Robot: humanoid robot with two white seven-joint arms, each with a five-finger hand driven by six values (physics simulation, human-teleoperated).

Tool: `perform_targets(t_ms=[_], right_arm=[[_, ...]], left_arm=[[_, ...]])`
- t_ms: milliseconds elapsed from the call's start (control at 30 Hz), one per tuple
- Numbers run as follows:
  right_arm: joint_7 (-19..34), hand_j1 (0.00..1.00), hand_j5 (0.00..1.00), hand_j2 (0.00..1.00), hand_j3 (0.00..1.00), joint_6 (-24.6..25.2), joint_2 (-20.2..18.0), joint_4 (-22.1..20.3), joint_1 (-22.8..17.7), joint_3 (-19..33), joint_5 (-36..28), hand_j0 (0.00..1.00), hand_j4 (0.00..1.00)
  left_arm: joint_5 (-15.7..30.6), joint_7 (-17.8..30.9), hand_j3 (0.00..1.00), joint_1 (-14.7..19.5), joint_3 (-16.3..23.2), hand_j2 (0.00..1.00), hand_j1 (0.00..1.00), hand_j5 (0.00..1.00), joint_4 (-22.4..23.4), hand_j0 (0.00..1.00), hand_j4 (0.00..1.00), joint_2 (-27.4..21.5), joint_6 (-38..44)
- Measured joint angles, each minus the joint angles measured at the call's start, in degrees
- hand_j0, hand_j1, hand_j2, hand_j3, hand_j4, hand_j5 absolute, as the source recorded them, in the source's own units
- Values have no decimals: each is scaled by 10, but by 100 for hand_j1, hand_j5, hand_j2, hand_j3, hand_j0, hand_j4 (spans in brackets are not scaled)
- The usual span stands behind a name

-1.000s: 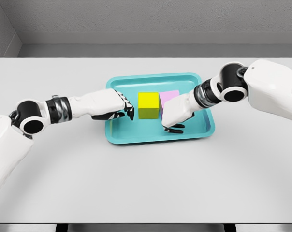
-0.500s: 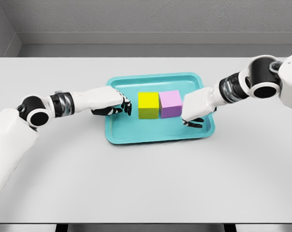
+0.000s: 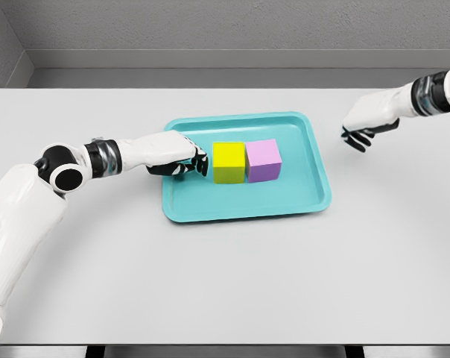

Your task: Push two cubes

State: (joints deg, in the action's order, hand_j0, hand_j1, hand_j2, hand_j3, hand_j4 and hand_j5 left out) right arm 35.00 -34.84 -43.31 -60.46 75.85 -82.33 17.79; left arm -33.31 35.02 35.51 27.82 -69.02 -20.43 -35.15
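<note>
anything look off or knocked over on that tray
Nothing stands out. The yellow cube and pink cube sit upright, side by side, flat in the teal tray, which lies level on the table. Nothing is spilled or damaged.

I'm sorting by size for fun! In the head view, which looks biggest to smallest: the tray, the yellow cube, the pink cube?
1. The tray looks biggest by far.
2. The yellow cube and pink cube look about alike, so I won't rank them.

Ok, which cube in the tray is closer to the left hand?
The yellow cube: it sits on the side facing the left hand, with the pink cube beyond it.
</note>
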Motion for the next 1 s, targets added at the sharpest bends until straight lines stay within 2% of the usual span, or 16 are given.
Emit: perform_targets(t_ms=[33, 67, 100, 133, 367, 1000], right_arm=[[0, 46, 46, 46, 46, 1, 1, 5, 0, 0, -1, 46, 46], [0, 74, 74, 74, 74, 3, 1, 9, 0, 1, -2, 74, 74], [0, 97, 97, 97, 97, 8, 1, 12, -3, 1, -3, 97, 97], [0, 100, 100, 100, 100, 18, 1, 15, -3, 1, -2, 100, 100], [0, 100, 100, 100, 100, 44, -3, 22, -4, 2, -3, 100, 100], [0, 100, 100, 100, 100, 46, 0, 24, -5, 7, -4, 100, 100]], left_arm=[[0, 0, 46, 0, 0, 46, 46, 46, 3, 46, 46, 0, 0], [0, 0, 46, 0, 0, 46, 46, 46, 5, 46, 46, -1, 0], [0, 0, 46, 0, 0, 46, 46, 46, 7, 46, 46, -1, 0], [0, 0, 46, 0, 0, 46, 46, 46, 9, 46, 46, -1, 0], [0, 0, 46, 0, 0, 46, 46, 46, 11, 46, 46, 2, 0], [-3, 0, 46, 1, 8, 46, 46, 46, 10, 46, 46, 11, 0]])
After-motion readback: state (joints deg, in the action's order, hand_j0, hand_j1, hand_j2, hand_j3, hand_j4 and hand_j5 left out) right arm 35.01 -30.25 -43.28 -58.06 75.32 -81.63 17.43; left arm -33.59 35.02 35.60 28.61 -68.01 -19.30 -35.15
